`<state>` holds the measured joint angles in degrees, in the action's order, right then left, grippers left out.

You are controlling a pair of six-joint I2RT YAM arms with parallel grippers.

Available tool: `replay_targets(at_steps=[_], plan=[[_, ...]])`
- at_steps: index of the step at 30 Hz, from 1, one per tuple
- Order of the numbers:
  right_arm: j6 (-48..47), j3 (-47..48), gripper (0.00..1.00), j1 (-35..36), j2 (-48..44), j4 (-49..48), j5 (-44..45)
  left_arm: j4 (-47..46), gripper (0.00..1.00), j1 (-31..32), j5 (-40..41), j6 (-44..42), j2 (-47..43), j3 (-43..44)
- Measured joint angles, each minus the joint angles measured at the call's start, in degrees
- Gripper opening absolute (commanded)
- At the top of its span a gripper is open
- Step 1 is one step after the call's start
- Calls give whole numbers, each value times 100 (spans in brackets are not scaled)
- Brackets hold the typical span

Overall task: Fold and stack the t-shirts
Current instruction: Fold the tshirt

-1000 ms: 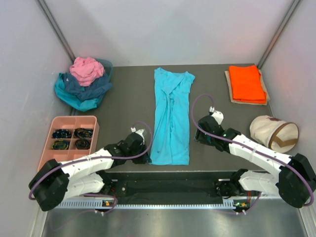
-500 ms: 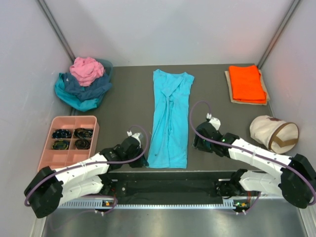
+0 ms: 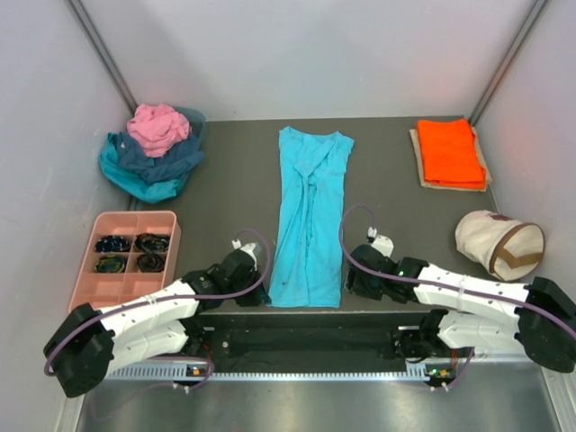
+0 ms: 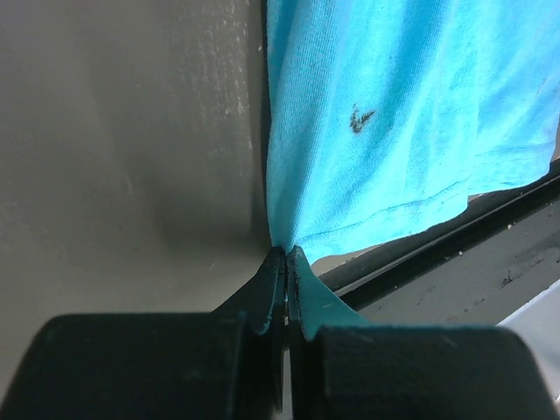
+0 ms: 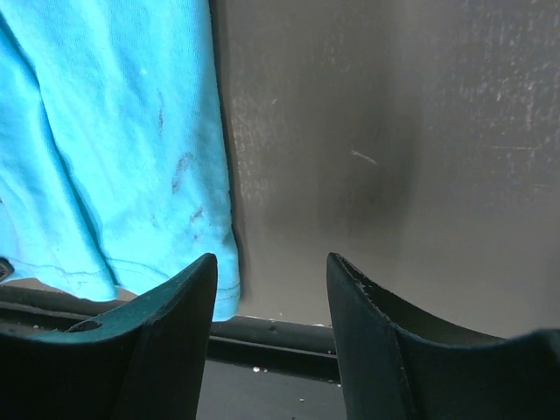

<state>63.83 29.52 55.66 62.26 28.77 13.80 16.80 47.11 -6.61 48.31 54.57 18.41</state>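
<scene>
Work cell seen from above. A dark grey table surface (image 3: pixel 234 180) fills the floor of an enclosure with pale, plain walls (image 3: pixel 315 54). Two metal struts (image 3: pixel 99 49) run up its far corners. A black rail (image 3: pixel 306 342) borders the near edge, where both arms are mounted.

The turquoise t-shirt (image 3: pixel 310 216) lies flat and lengthwise at the centre of the table, folded into a narrow strip. Its neck points to the far wall and its hem lies at the near edge. The left gripper (image 3: pixel 263 293) is clamped on the near-left hem corner. In the left wrist view its fingers (image 4: pixel 276 280) are pressed together with the cloth (image 4: pixel 394 114) pinched at their tips. The right gripper (image 3: pixel 351 288) sits just beside the near-right hem corner with its jaws apart and nothing between them. In the right wrist view bare table (image 5: pixel 394 131) shows through the gap, and the hem (image 5: pixel 114 131) lies beside the left-hand finger (image 5: pixel 166 306).

The orange t-shirt (image 3: pixel 450 151) lies folded on a beige sheet (image 3: pixel 416 148) at the far right. At the far left is a loose heap, with a pink t-shirt (image 3: pixel 157 126) on a navy t-shirt (image 3: pixel 157 160) on a teal t-shirt (image 3: pixel 135 184). A pink divided tray (image 3: pixel 135 216) holding dark coiled items stands near the left arm. A cream canvas bag (image 3: pixel 499 243) with a brown strap lies on its side at the right.
</scene>
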Motion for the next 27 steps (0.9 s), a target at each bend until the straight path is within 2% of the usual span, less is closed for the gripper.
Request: replay_targets(at_steps=[6, 14, 17, 21, 22, 23, 25, 27], plan=[[103, -101, 51, 31, 46, -227, -70, -2, 0, 15, -4, 0, 9, 0], [201, -90, 50, 186, 557, -890, -262, 2, 0, 28, -20, -2, 7, 0], [229, -42, 46, 273, 739, -1152, -337, 13, 0, 31, -20, -2, 4, 0], [293, -13, 26, 420, 907, -1303, -396, 87, 0, 31, -20, -4, -37, 0], [317, -13, 16, 452, 925, -1298, -402, 127, 0, 31, -20, -4, -66, 0], [332, -15, 13, 476, 940, -1290, -404, 155, 0, 31, -22, -4, -98, 0], [376, -26, 0, 533, 949, -1237, -404, 186, 0, 31, -24, -7, -162, 0], [411, -28, 0, 573, 949, -1163, -400, 205, 0, 31, -39, -4, -201, 0]])
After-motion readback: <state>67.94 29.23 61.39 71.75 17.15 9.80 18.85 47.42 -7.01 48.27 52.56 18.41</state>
